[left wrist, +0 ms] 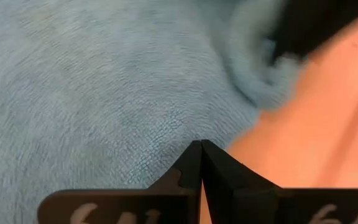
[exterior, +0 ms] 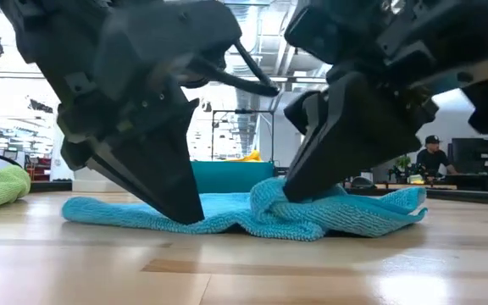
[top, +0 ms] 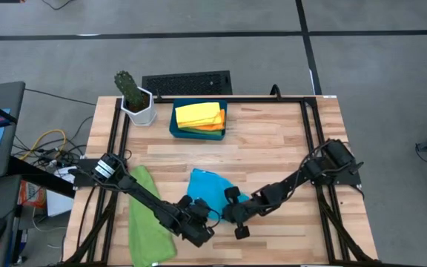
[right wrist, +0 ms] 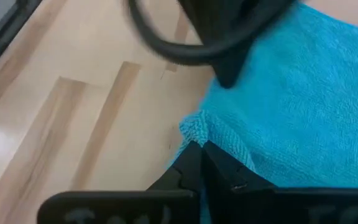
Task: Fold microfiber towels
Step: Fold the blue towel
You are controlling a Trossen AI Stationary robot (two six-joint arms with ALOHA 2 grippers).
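A sky-blue microfiber towel lies mostly flat on the wooden table, near its front middle, with a bunched ridge along its near side. My left gripper is shut, its tip down on the towel's near left part. My right gripper is shut at the towel's near right edge, in the bunched cloth. A green towel lies spread at the front left. Yellow and orange towels lie folded in a dark teal tray at the back. My left gripper presses its shut fingertips down on the towel close to its near edge, slanting down from the near left. The cloth under it lies flat on the table. My right gripper has its shut fingertips at the towel's near edge, slanting down from the near right. The cloth is rucked into a ridge beside the fingers. The rest lies on the table. How many layers sit between the fingers does not show.
A potted cactus stands at the back left and a keyboard lies behind the tray. Black rails run along the table's sides. Bare wood lies between the towel and the tray.
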